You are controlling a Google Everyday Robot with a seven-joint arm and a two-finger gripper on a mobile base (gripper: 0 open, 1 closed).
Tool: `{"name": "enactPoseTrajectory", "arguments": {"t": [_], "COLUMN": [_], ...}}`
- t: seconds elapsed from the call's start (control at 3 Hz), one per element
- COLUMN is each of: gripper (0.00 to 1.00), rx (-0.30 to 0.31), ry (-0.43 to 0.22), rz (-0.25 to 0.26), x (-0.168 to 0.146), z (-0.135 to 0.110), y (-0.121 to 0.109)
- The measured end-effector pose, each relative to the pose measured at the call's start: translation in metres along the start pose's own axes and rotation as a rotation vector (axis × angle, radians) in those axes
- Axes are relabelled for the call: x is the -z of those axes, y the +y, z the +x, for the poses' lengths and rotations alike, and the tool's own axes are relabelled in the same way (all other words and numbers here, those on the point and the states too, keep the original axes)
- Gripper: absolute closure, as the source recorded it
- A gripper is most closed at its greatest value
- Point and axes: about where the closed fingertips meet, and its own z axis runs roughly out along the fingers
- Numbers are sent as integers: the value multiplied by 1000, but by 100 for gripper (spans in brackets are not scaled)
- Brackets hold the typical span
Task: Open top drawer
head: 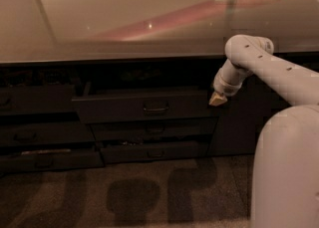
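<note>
The top drawer is a wide dark grey front with a small centred loop handle, under the pale countertop. It stands pulled out a little from the cabinet face, proud of the drawers below. My gripper hangs on the white arm at the drawer's right end, about level with the drawer front and to the right of the handle. It holds nothing that I can see.
Two shorter drawers sit below the top one. More dark drawers stack at the left. The glossy countertop overhangs them all. My white base fills the lower right. Carpeted floor lies in front.
</note>
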Motion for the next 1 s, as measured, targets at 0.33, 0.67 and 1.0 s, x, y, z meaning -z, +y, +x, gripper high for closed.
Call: {"name": "enactPoseTrajectory", "arguments": {"t": [0.33,0.67,1.0], "gripper": [100,100,100], "rx": [0,9,9], "ry": [0,-4,-4], "rz": [0,-6,-6], "x": [1,-1,3], "z": [0,2,1], "y": [0,10,10]}}
